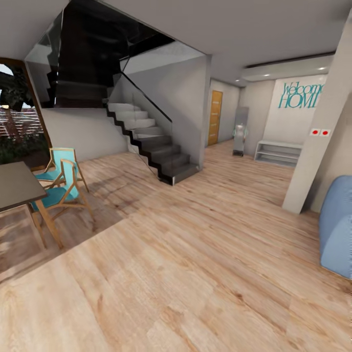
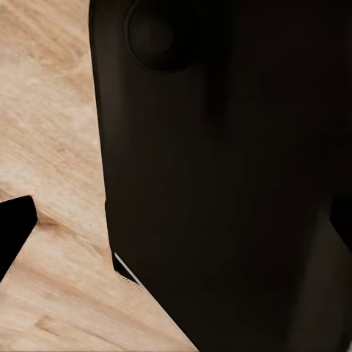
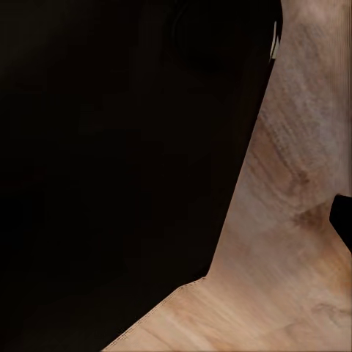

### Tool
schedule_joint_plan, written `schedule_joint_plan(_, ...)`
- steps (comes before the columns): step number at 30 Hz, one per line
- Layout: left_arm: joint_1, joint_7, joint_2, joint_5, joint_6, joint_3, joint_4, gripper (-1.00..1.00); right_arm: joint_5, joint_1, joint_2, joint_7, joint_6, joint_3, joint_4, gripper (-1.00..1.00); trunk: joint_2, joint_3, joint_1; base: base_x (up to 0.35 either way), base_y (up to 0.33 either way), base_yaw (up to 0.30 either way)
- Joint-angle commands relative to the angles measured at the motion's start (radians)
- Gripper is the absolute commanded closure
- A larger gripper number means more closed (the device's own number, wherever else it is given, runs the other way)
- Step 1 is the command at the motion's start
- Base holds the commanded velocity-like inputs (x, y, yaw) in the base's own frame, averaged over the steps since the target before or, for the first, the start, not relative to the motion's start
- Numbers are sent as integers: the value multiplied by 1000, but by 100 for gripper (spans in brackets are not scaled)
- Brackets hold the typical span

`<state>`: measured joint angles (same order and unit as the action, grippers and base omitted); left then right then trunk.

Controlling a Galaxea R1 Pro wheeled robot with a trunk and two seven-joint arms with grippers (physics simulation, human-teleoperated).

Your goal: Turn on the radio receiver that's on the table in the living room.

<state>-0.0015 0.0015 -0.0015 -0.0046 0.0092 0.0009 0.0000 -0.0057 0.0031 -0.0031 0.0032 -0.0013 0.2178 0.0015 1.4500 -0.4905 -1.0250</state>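
A: Staircase (image 1: 151, 146) sits mid-room on plank floor (image 1: 195, 274); teal chairs (image 1: 61, 181) left of it, blue sofa (image 1: 338, 230) far right. Radio?

B: Can't spot it. Wrist views: dark robot body over floor, so can't tell either claw's state.

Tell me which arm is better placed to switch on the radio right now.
Neither yet. The head view shows stairs, wooden floor and a blue sofa edge; both wrist views face floor.
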Motion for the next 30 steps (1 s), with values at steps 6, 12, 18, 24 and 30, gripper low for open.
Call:
schedule_joint_plan(6, 0, 0, 0, 0, 0, 0, 0, -100, -2, 0, 0, 0, 0, 0, 0, -100, 0, 0, 0, 251, 0, -258)
schedule_joint_plan(12, 0, 0, 0, 0, 0, 0, 0, -100, -2, 0, 0, 0, 0, 1, 0, -100, 0, 0, 0, 28, 0, -269)
schedule_joint_plan(18, 0, 0, 1, 0, 0, 0, 0, -100, -1, 0, 0, 0, 1, 2, 0, -100, 0, 0, 0, 67, 0, -259)
schedule_joint_plan(24, 0, 0, 1, 0, 0, 0, 0, -100, 0, 0, 0, -4, 2, 2, 0, -100, 0, 0, 0, 291, 0, -79)
schedule_joint_plan(30, 0, 0, 1, 0, 0, 0, 0, -100, 1, 0, -1, -5, 0, 3, -1, -100, 0, 0, 0, 322, 0, -7)
